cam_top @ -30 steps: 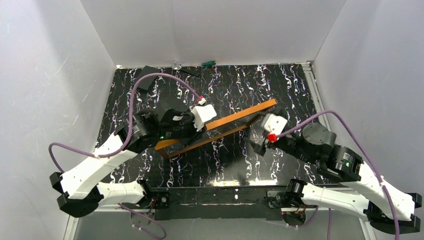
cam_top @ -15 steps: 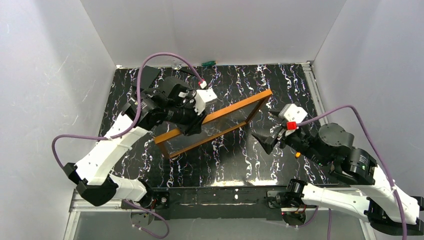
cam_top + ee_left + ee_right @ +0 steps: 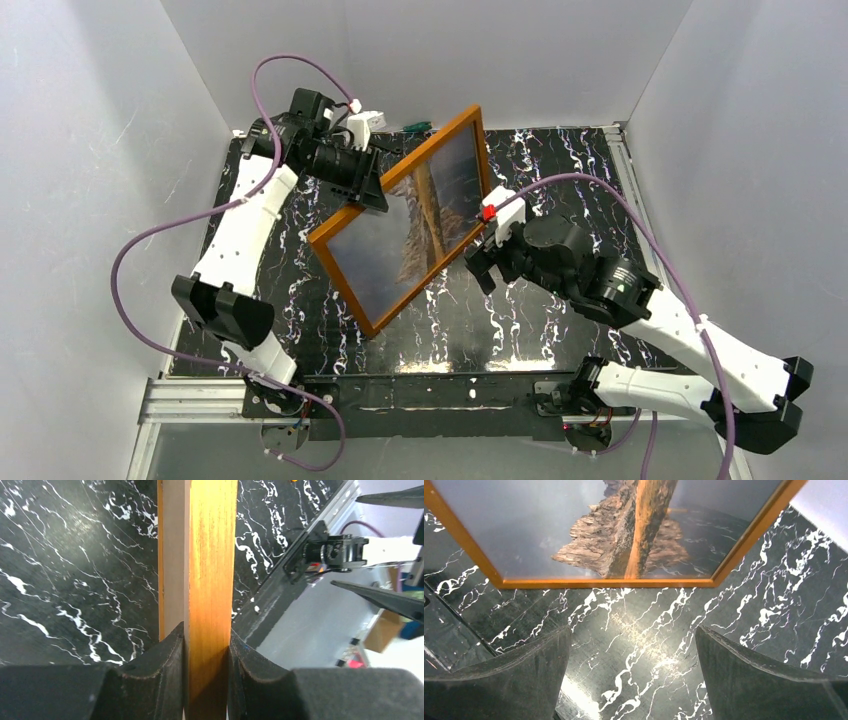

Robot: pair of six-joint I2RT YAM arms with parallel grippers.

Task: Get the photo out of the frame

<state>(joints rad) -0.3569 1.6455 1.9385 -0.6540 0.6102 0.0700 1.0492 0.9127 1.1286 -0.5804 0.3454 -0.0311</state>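
Note:
The frame point(image 3: 342, 287) is held up off the black marbled table, tilted on edge with its glazed face toward the right arm. The photo point(image 3: 410, 225) sits inside it and shows an orange-brown mountain and its reflection. My left gripper point(image 3: 366, 187) is shut on the frame's upper-left rail; in the left wrist view both pads clamp the orange rail point(image 3: 210, 555), with a paler strip beside it. My right gripper point(image 3: 478, 262) is open and empty, close to the frame's right rail. In the right wrist view the photo point(image 3: 624, 530) and the frame's rail point(image 3: 604, 583) lie just beyond the spread fingers point(image 3: 539, 670).
A green-handled tool point(image 3: 417, 126) and a small clear object point(image 3: 352, 130) lie at the back wall. White walls close in on three sides. A metal rail point(image 3: 620, 170) edges the table's right side. The black marbled tabletop point(image 3: 560, 170) stretches under both arms.
The left arm has swung up and back, tipping the frame from a steep stand to a gentler slant with the picture showing. The right gripper has moved left, in toward the frame.

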